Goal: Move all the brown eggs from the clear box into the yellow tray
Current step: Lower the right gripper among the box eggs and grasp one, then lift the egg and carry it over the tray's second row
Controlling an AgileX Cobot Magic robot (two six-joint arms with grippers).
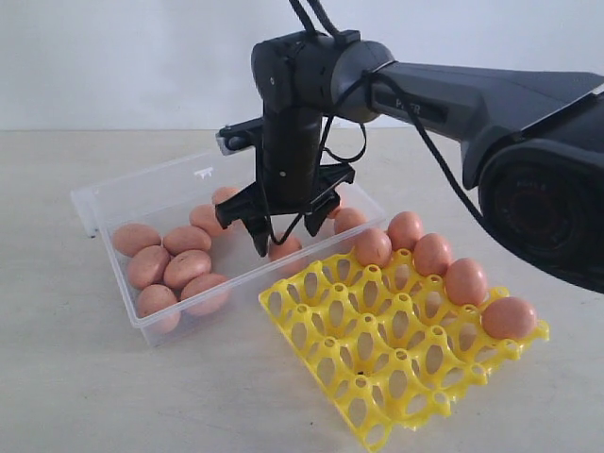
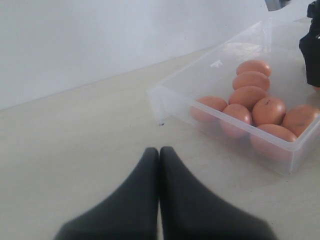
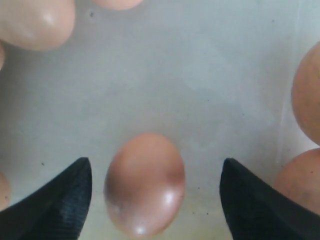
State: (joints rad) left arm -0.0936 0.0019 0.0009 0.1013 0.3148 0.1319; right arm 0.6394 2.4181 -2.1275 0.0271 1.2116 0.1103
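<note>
The clear box (image 1: 104,203) holds several brown eggs (image 1: 187,268), most of them bunched at its left end. My right gripper (image 1: 286,241) hangs open inside the box. One egg (image 3: 145,184) lies on the floor between its fingers (image 3: 60,200), with a gap on each side. The yellow tray (image 1: 377,377) lies to the right of the box, with several eggs (image 1: 433,253) in its far row. My left gripper (image 2: 159,149) is shut and empty over bare table, short of the box (image 2: 175,95) and the eggs (image 2: 250,95) in it.
The right arm (image 1: 453,99) reaches in from the right, above the tray. Other eggs (image 3: 35,20) lie near the open fingers inside the box. Beige tabletop (image 1: 113,387) surrounds the box and tray, and a pale wall stands behind.
</note>
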